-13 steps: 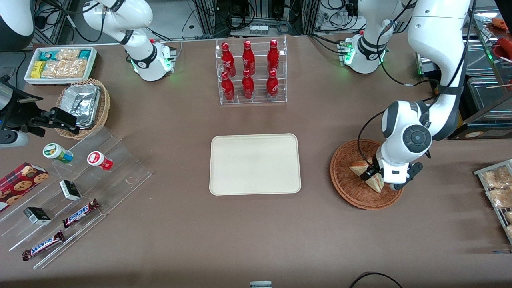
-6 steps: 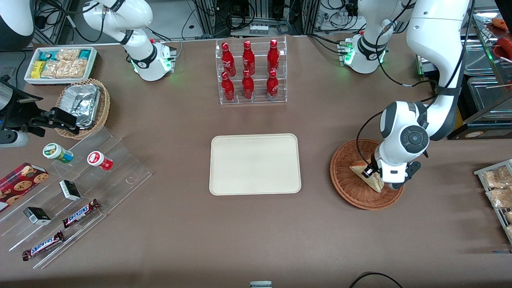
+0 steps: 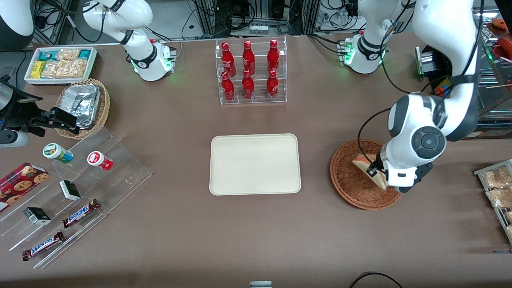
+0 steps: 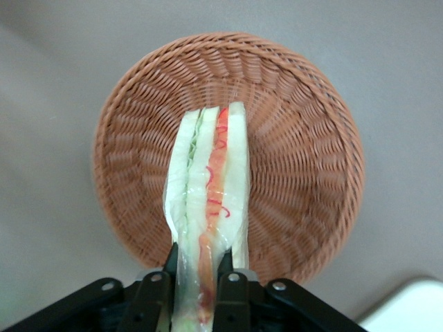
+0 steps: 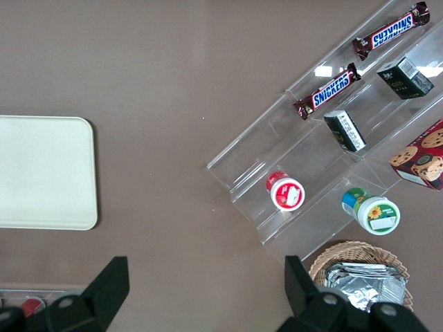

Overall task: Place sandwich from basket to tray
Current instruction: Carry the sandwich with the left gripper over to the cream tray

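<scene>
Left arm: bent over the basket (image 3: 352,184), wrist pointing down.
Gripper (image 4: 196,277): above the basket, fingers (image 4: 154,294) clamped on the sandwich (image 4: 208,207).
Sandwich: held edge-up, lifted over the basket's bowl.
Tray (image 3: 255,164): bare, beside the basket toward the parked arm.

It was a robotics lab staged as a shop: robot arms (image 3: 436,72) bolted to a table (image 3: 256,236), cable racks (image 3: 260,16), bottles (image 3: 248,70) and snacks (image 3: 60,62) displayed. The gripper (image 3: 374,171) hung over the basket (image 3: 352,188).
</scene>
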Available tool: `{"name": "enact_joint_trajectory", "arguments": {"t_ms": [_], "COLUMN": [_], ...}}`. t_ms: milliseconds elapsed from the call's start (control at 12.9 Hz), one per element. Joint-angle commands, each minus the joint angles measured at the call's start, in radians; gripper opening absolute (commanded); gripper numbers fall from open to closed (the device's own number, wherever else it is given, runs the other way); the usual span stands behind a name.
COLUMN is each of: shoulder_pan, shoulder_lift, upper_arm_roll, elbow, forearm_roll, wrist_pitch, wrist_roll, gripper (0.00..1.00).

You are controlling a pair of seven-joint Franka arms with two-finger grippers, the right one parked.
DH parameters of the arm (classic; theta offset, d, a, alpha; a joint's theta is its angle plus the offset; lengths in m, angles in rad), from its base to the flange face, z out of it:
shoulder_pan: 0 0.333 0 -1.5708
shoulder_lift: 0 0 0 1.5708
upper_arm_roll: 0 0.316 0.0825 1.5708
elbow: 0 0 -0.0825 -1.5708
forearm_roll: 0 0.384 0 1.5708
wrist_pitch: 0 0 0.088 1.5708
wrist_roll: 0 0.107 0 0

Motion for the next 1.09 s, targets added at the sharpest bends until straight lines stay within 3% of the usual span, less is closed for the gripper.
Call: {"name": "enact_joint_trajectory", "arguments": {"t_ms": [0, 233, 1009], "shoulder_pan": [-0.09, -0.19, -0.406], "shoulder_lift": [-0.009, 0.016, 0.204], "upper_arm_roll": [0.005, 0.005, -0.005], "elbow": [0.147, 0.227, 0.284], "forearm_roll": [-0.027, -0.079, -0.081], "wrist_pitch": [-0.15, -0.156, 0.041], "wrist_roll": [-0.005, -0.008, 0.138], "gripper": [0.0, 0.0, 0.0]}}
